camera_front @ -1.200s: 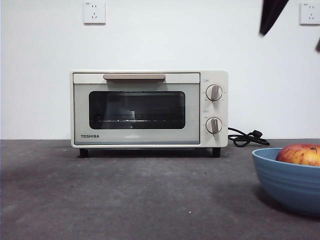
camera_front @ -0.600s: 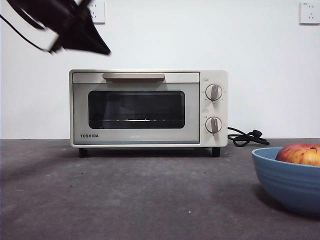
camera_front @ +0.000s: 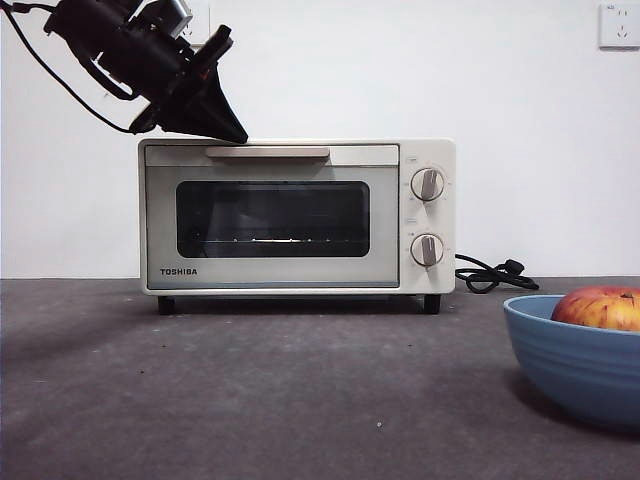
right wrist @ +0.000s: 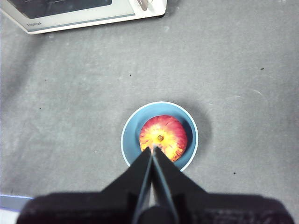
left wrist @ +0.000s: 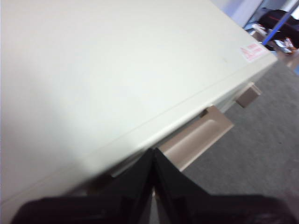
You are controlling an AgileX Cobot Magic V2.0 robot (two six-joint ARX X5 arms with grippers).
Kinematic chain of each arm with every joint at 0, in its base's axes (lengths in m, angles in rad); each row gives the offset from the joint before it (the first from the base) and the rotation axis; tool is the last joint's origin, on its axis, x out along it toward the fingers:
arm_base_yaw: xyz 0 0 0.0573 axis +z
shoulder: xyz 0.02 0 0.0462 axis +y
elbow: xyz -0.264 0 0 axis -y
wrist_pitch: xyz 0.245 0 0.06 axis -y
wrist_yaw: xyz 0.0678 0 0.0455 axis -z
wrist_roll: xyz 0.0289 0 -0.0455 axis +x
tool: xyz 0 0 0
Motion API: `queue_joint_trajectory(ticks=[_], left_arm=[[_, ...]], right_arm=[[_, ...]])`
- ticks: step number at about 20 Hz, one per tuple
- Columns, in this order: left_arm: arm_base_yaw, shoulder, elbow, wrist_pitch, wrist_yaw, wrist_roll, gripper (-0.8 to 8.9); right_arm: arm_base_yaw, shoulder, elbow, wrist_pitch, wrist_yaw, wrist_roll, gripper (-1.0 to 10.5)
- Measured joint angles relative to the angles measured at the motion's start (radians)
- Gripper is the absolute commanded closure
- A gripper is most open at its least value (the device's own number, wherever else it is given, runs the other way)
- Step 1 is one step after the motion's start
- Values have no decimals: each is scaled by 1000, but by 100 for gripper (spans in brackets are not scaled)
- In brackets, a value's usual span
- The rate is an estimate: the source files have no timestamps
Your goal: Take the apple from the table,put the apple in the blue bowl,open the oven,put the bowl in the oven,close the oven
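From the front, my left gripper (camera_front: 236, 135) hangs at the top left corner of the oven (camera_front: 297, 216), its black tip just over the roof. The oven door is closed. The apple (camera_front: 600, 308) sits in the blue bowl (camera_front: 578, 366) on the table (camera_front: 250, 400), at the right and well apart from the oven.

From my left wrist, my jaws are pressed together with nothing in them, over the cream roof near the beige handle (left wrist: 198, 136).

From my right wrist, my right gripper (right wrist: 153, 150) is shut too and holds nothing. It is high above the apple in the bowl.
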Motion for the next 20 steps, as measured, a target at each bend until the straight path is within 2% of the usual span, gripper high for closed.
queue_joint_trajectory(ticks=[5, 16, 20], left_arm=[[0, 0, 0, -5, -3, 0, 819], [-10, 38, 45, -123, 19, 3, 819], [-51, 20, 51, -204, -79, 51, 819]], right_arm=[[0, 0, 0, 0, 0, 0, 958], [0, 0, 0, -1, -39, 26, 958], [0, 0, 0, 2, -40, 33, 958]])
